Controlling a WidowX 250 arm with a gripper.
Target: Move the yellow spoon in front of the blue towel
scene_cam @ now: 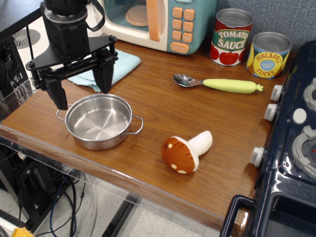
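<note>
At the left edge of the brown wooden tabletop (163, 118), the black two-fingered gripper (81, 91) is seen hanging from its dark arm, its jaws spread wide and nothing held between them. One fingertip is placed beyond the left rim of the round shiny steel pan with two wire handles (100, 121), the other above the pan's far rim. Behind the gripper, the folded light blue terry towel (123, 61) is partly hidden by it, with only its right part and a strip under the crossbar left showing. Further back, a cream and teal toy microwave with orange buttons (163, 22) is set against the grey wall. Toward the middle front, a plush mushroom with a brown spotted cap and white stem (185, 150) is laid on its side. To the right of centre, the spoon with a silver bowl and pale yellow-green handle (219, 84) is laid flat, bowl to the left, well apart from the towel. Behind it, a red tomato sauce can (231, 37) and a yellow pineapple slices can (268, 54) are stood upright. At the far right, a dark blue toy stove with white knobs (291, 148) is seen.
</note>
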